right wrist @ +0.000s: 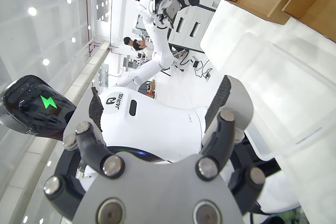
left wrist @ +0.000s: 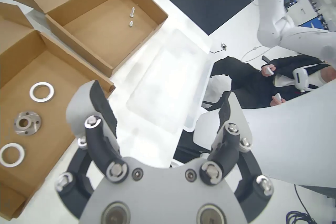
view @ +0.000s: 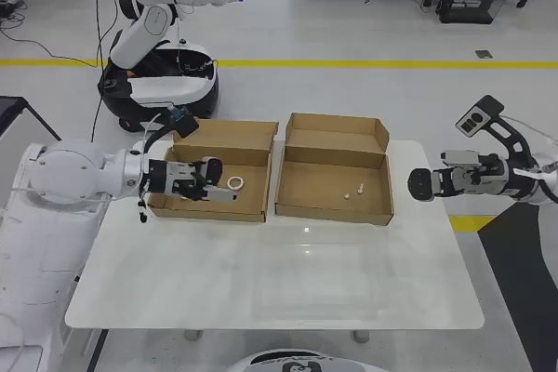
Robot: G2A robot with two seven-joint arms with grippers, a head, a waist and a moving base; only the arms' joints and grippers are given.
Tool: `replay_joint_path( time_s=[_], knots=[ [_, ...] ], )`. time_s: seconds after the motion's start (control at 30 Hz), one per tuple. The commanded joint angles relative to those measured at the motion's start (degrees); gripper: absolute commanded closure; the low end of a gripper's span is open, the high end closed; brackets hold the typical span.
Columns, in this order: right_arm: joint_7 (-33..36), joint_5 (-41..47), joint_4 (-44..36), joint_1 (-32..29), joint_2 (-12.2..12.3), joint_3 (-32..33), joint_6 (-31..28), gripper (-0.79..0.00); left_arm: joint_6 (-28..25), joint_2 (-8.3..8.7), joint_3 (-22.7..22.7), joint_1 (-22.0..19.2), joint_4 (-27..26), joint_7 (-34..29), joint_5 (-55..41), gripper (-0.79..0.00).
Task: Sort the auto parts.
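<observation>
- The sorting seems to be nearing its end: ring-shaped parts are sitting in one box and fasteners in the other.
- The left pincer is hanging over the left cardboard box, with its ribbed black pads spread wide and gripping nothing.
- The right pincer is hovering at the edge of the counter beside the right cardboard box. It is gaping just as wide and carrying nothing.
- Lying flat on the left box's floor are a bright metal ring, a duller round flange with a centre bore and small holes around it, and a second ring. All three are near each other but apart.
- Two small silvery bolts are lying close together in the right box, towards one side.
- A clear plastic tray is sitting on the glossy white counter in front of both boxes (probably the supply bin).
- The next move is probably calling for a look into that tray for any leftover part. If one is there, the nearer arm would be lowering its open pincer over it.
- The thin rings would be offering little edge to pinch, and the smooth bolts could be rolling.
- Both boxes are plain matte corrugated card with their lids folded back.
</observation>
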Motion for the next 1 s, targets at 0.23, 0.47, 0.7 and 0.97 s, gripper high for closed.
replay_joint_path(
  time_s=[0.23, 0.47, 0.7, 0.97],
  knots=[
    [0.00, 0.00, 0.00, 0.00, 0.00, 0.00, 0.00, -0.785, 6.34, 1.06, -8.27, 6.25, -6.03, 2.19, -10.75, -0.785],
    [0.00, 0.00, 0.00, 0.00, 0.00, 0.00, 0.00, -0.784, 6.34, 1.06, -8.27, 6.25, -6.03, 2.19, -10.75, -0.785],
    [0.00, 0.00, 0.00, 0.00, 0.00, 0.00, 0.00, -0.785, 6.34, 1.06, -8.26, 6.24, -6.03, 2.19, -10.75, -0.785],
    [0.00, 0.00, 0.00, 0.00, 0.00, 0.00, 0.00, -0.785, 6.34, 1.06, -8.26, 6.24, -6.03, 2.19, -10.75, -0.785]
  ],
)
